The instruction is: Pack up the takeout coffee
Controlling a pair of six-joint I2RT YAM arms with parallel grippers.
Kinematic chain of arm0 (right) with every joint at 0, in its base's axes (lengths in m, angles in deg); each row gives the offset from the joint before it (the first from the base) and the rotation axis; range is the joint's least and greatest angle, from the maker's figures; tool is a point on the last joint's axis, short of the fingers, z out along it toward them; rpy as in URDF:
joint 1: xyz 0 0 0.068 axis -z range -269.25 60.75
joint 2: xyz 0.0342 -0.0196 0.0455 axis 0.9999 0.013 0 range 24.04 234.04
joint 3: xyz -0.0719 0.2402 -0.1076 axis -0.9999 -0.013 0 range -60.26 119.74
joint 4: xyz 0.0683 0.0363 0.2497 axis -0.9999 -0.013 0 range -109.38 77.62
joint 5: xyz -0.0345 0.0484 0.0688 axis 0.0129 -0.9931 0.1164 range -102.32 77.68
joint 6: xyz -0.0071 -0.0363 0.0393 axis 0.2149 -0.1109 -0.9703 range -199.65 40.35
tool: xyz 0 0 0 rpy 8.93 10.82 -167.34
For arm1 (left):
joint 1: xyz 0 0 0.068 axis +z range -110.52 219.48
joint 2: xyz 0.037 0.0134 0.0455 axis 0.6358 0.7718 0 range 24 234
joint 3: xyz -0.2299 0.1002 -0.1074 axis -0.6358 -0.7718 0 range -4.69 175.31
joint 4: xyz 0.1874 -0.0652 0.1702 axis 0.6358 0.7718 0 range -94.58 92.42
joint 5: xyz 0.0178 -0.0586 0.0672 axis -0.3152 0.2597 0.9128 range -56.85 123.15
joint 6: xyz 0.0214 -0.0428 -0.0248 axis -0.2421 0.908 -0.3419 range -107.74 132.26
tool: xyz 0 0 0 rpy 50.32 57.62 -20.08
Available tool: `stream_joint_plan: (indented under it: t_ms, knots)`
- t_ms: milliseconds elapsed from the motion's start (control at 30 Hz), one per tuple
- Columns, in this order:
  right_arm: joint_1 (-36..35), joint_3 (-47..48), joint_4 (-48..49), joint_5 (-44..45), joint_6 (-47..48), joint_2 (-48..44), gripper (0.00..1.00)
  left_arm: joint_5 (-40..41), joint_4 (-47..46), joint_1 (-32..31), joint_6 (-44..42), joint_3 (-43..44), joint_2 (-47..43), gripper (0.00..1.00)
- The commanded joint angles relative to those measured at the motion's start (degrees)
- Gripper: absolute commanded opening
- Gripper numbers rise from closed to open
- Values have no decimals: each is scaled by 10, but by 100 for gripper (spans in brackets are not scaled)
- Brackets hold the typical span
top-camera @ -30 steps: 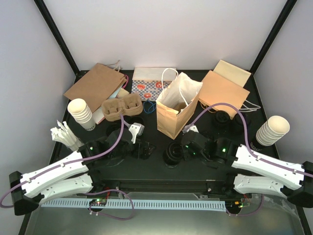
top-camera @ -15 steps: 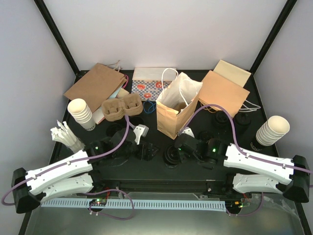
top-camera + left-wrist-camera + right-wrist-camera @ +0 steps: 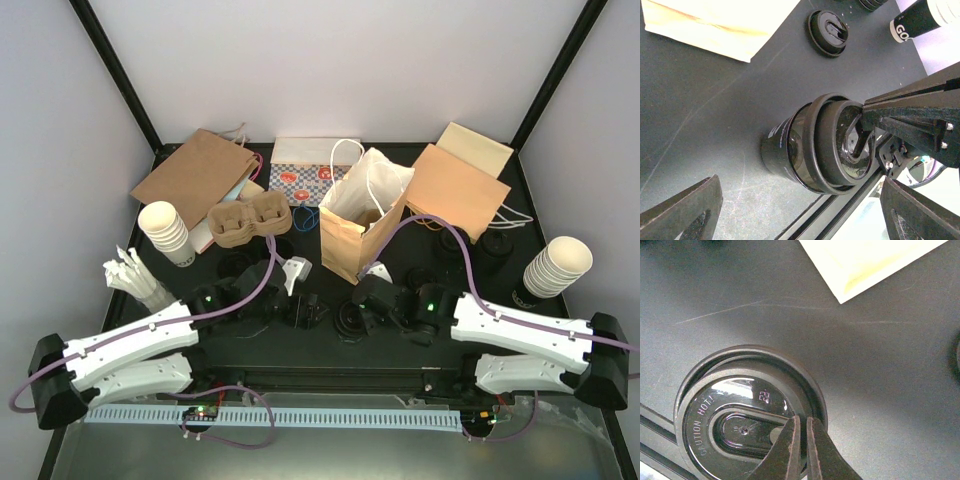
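Observation:
A takeout coffee cup (image 3: 350, 320) with a black lid stands near the table's front edge, between my two grippers. My right gripper (image 3: 803, 437) is shut with its fingertips together on top of the cup's lid (image 3: 740, 415). My left gripper (image 3: 801, 182) is open wide, its fingers on either side of the same cup (image 3: 810, 150) and not touching it. In the top view the left gripper (image 3: 308, 310) is just left of the cup and the right gripper (image 3: 366, 308) just right of it. The open brown paper bag (image 3: 358, 215) stands upright behind the cup.
More lidded cups (image 3: 455, 240) stand at the right behind my right arm. A pulp cup carrier (image 3: 248, 220) and flat paper bags (image 3: 195, 175) lie at the back. Stacks of cream paper cups stand at the left (image 3: 165, 232) and right (image 3: 556, 266).
My right gripper has moved down onto the cup's lid. My left gripper has moved right towards the same cup. The cup has not moved.

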Motion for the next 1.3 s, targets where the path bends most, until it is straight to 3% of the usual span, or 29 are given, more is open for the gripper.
stream_joint_plan:
  t_ms: [0,400,633,1133,1267]
  knots:
    - [-5,-3,16,0,3,7,1,-19,-22,4,8,-1,8,88]
    - [-6,-2,20,-3,6,32,1,-64,-69,17,22,-24,21,77]
    - [-10,2,16,1,7,53,1,-90,-80,30,20,-35,36,64]
    - [-11,34,-10,14,18,22,27,-106,-69,47,15,-32,38,60]
    - [-10,41,-11,28,32,6,41,-102,-59,51,10,-30,30,60]
